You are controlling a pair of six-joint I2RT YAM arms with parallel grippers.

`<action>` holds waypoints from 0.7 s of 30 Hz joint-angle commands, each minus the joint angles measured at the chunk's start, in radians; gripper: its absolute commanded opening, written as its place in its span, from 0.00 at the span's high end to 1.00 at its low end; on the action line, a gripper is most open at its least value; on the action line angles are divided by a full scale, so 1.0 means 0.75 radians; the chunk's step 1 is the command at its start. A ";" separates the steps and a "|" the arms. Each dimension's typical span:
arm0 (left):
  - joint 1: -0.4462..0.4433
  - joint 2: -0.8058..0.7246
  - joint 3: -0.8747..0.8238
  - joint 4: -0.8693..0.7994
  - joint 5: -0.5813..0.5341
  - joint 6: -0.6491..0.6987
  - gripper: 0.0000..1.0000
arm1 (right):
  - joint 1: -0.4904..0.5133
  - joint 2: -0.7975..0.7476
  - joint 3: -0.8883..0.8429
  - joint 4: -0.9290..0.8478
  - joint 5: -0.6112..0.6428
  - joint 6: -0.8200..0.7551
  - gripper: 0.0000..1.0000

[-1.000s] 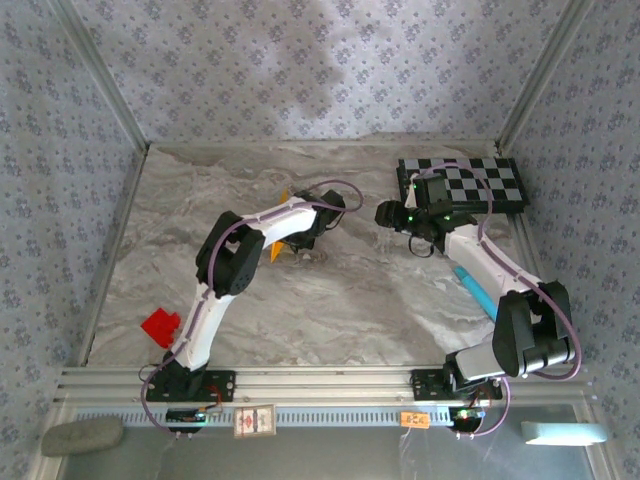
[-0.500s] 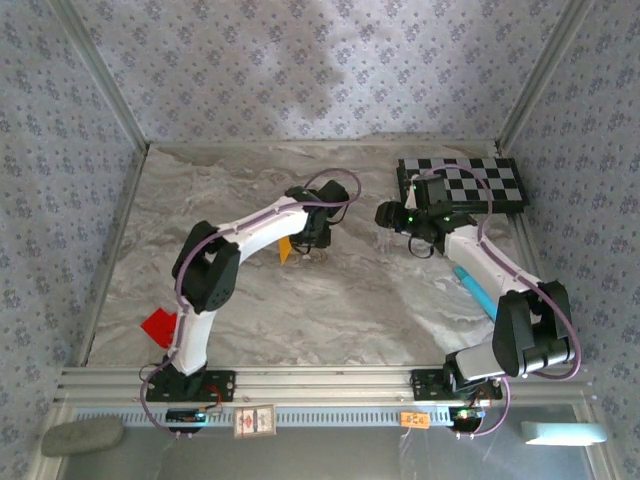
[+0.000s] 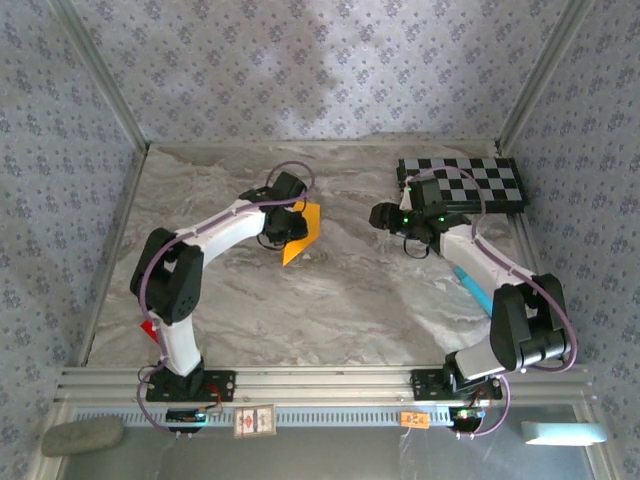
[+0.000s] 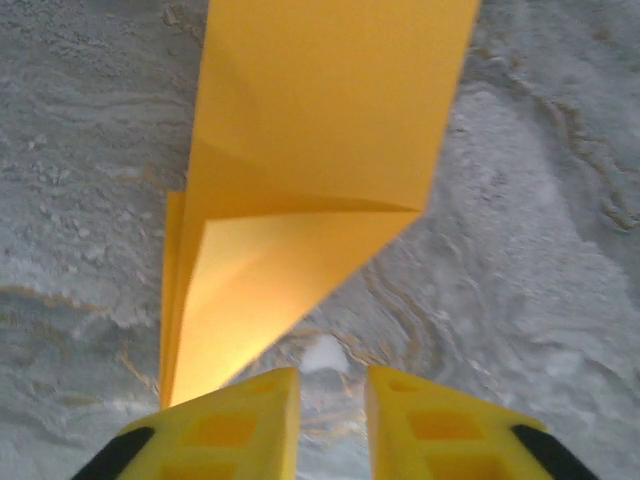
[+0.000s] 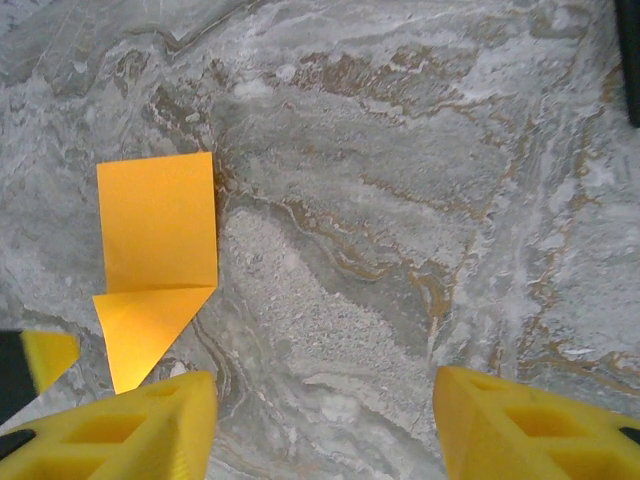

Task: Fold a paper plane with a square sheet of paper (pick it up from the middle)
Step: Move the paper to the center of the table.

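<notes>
The square sheet of paper (image 3: 304,231) is orange-yellow and lies flat on the marble table, folded into a long narrow shape with one pointed end. In the left wrist view this paper (image 4: 320,140) stretches away from my fingers, its tip beside the left finger (image 4: 230,430). My left gripper (image 3: 283,235) (image 4: 332,425) is narrowly open, with bare table showing in the gap and nothing held. To the right of the paper, my right gripper (image 3: 381,216) (image 5: 325,425) hovers wide open over bare marble. The paper (image 5: 157,250) lies at the left of its view.
A black-and-white checkerboard (image 3: 470,182) lies at the back right, behind the right arm. A blue object (image 3: 473,287) rests beside the right forearm. A small red piece (image 3: 147,330) peeks out by the left arm's base. Metal frame walls enclose the table.
The left arm rose and turned, uncovering the folded paper, which lies to the right of its gripper. Its jaws widened, then narrowed. The right gripper shifted slightly left.
</notes>
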 commanded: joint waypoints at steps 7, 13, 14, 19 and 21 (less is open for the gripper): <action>0.062 0.147 0.026 0.072 -0.113 0.020 0.88 | 0.040 0.054 0.009 0.038 -0.044 0.035 0.39; 0.105 0.209 0.036 0.079 -0.098 0.055 0.90 | 0.061 0.088 0.026 0.037 -0.054 0.032 0.40; 0.112 0.221 0.033 0.077 -0.086 0.056 0.90 | 0.063 0.095 0.030 0.038 -0.057 0.032 0.40; 0.116 0.245 0.005 0.108 0.021 0.115 0.93 | 0.075 0.128 0.048 0.041 -0.076 0.036 0.40; 0.114 0.239 -0.024 0.133 0.077 0.162 0.93 | 0.080 0.139 0.054 0.049 -0.088 0.040 0.40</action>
